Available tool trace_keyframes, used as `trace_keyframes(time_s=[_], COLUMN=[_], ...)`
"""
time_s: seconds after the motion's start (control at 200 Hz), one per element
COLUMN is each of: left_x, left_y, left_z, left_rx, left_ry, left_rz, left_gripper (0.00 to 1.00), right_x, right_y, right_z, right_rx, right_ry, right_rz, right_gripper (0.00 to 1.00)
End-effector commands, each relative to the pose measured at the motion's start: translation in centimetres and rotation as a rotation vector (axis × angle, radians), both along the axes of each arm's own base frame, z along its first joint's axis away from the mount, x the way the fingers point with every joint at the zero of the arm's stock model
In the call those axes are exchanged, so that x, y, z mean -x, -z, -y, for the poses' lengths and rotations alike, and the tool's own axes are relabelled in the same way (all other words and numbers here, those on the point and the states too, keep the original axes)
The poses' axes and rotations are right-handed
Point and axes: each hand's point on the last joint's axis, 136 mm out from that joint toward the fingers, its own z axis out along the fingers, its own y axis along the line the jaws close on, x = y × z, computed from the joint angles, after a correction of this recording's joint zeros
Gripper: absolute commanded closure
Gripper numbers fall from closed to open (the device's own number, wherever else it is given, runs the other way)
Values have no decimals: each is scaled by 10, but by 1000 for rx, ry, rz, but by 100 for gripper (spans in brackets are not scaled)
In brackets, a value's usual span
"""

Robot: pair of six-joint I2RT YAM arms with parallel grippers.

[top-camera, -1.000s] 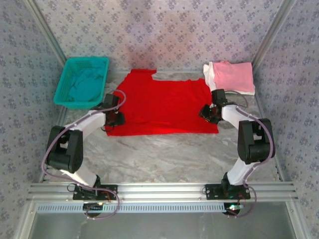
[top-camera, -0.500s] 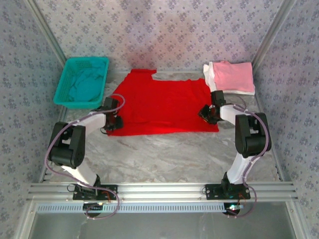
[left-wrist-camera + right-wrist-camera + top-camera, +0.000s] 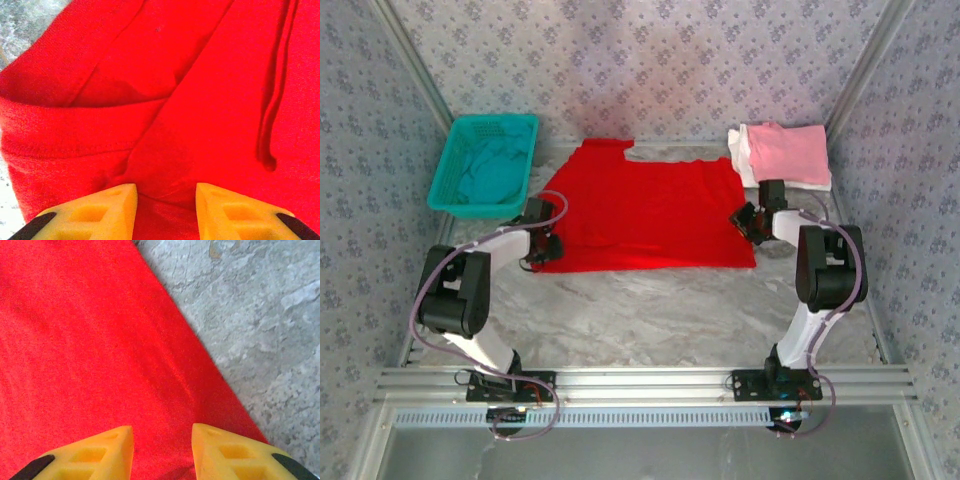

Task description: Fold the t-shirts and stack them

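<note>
on the grey marbled table (image 3: 650, 310), spread wide and mostly flat between the two arms: the red t-shirt (image 3: 645, 215), with a small notch in its far edge. at its left edge, low over the cloth, the left gripper (image 3: 542, 240). at its right edge, close to the near corner, the right gripper (image 3: 748, 218).

from the left wrist: yellow fingers (image 3: 100, 212) parted, with rumpled red cloth lying in the gap between the tips and not clamped, as far as can be seen. just ahead, a stitched hem folded over on itself, a long crease up the right side, and a sliver of table at the top left corner.

from the right wrist: fingers (image 3: 235, 450) likewise apart, poised over smooth red fabric and gripping nothing. straight edge of the shirt slanting from the top down to the right fingertip, with bare marble beyond it.

at the far right corner of the table, a folded pink t-shirt (image 3: 790, 150) lying on a folded white t-shirt (image 3: 744, 160), with white along the left and near sides. just beyond the right gripper; contact impossible to judge.

at the far left, a teal mesh basket (image 3: 448, 170) with a teal t-shirt (image 3: 490, 178) crumpled inside, near the red t-shirt's left side.
</note>
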Motion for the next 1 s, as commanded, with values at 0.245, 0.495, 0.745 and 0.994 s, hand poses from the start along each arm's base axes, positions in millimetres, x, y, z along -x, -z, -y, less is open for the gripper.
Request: trace_keyframes(time_s=[0.245,0.495,0.745,0.994], left_x=[26,45,47,43], left_y=[10,9,9,10], left_z=[-6,-4,-8,-3], left_rx=[3,31,14,36], left_ry=[6,3,5,-1], left_rz=[-56,-82,-86,-87], left_gripper=[64,64,63,63], right_x=[18,57,59,67], right_y=[-11,-31,-57,-10], right_z=[-5,20,-24,-51], right_rx=[48,212,282,324], right_ry=[-115,-94,-309,-444], right_rz=[62,68,137,-62], right_gripper=[63,62,64,68])
